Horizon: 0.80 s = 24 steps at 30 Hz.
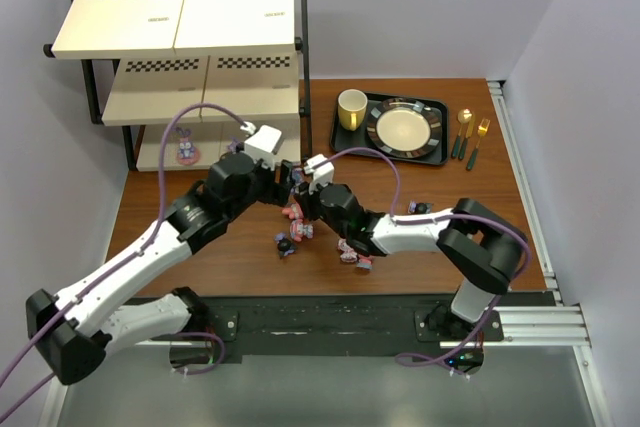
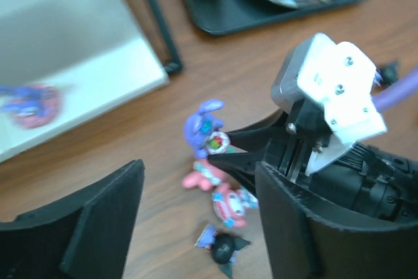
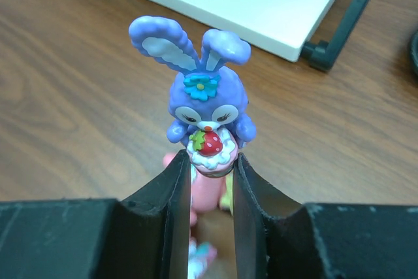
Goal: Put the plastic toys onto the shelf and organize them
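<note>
My right gripper (image 3: 211, 161) is shut on a purple bunny toy (image 3: 208, 112), pinching its pink base well above the table. The left wrist view shows the same bunny (image 2: 199, 125) between the right arm's black fingers (image 2: 248, 140). The left gripper (image 2: 199, 184) hangs open over the pile, holding nothing. Under it lie pink toys (image 2: 228, 204) and a dark toy (image 2: 223, 246). From above, the two grippers, left (image 1: 283, 185) and right (image 1: 297, 192), meet in front of the shelf (image 1: 180, 12). Two purple toys stand on its bottom board. More toys (image 1: 355, 255) lie by the right arm.
A black tray (image 1: 345, 137) with a plate and a yellow mug (image 1: 351, 108) sits at the back right, gold cutlery (image 1: 465, 132) beside it. A dark toy (image 1: 420, 209) lies near the right forearm. The shelf's black corner post (image 3: 326, 44) stands close ahead of the right gripper.
</note>
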Each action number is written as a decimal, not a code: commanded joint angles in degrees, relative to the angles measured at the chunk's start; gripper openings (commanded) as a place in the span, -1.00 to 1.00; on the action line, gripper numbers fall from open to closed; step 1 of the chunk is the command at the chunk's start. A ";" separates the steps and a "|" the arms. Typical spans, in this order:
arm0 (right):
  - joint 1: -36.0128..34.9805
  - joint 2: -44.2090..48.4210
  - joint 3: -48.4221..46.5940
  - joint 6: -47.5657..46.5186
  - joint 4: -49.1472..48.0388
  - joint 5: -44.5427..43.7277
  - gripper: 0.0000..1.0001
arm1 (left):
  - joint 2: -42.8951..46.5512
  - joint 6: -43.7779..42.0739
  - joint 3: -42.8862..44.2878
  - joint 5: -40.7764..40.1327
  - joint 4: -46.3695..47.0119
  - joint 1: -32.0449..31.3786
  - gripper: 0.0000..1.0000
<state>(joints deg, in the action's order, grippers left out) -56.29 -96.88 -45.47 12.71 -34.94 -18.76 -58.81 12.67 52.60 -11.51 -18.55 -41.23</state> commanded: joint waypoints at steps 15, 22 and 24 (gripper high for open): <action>0.57 -26.94 -30.36 -3.39 -7.79 -13.31 -1.00 | 35.50 1.58 -16.91 -39.99 7.91 -0.07 0.83; 1.89 -35.03 -42.75 -2.26 -1.19 -16.30 -1.00 | 37.80 -0.71 -17.62 -42.63 8.96 -0.08 0.82; 2.15 -36.01 -43.99 -0.85 0.56 -17.88 -1.00 | 38.41 -1.24 -17.71 -43.07 9.40 -0.07 0.82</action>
<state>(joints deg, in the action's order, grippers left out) -55.11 -131.50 -85.03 10.28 -36.62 -31.40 -21.54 12.80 35.27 -51.46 -12.73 -41.28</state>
